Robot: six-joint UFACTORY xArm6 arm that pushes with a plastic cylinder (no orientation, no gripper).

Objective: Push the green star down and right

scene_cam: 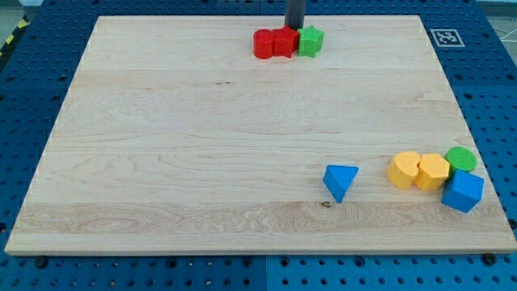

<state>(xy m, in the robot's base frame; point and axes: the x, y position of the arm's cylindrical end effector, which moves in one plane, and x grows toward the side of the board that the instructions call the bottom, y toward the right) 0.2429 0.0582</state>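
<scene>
Standing at the 12 o'clock edge of the bench (161,145), my tip (295,28) is seen just behind a tight row of three blocks, at about 11 o'clock of the green star (310,40) and close above the seam between it and the red star (283,42). No jaws are fitted to this rod, so no open or closed state can be given; only a pushing end is carried. The green star is placed at the right end of the row, touching the red star, which in turn is touched by the red cylinder (263,44). That position at the star's upper left is judged to be chosen so that a stroke toward 4 or 5 o'clock is delivered through the block. Because the red star lies so close, it may be clipped if the line is taken slightly to the left. Well apart, near 4 o'clock on the bench, a blue triangular block (340,180), two yellow blocks (418,170), a green cylinder (461,158) and a blue cube (463,191) are gathered, so broad bare wood is left ahead of the star.
</scene>
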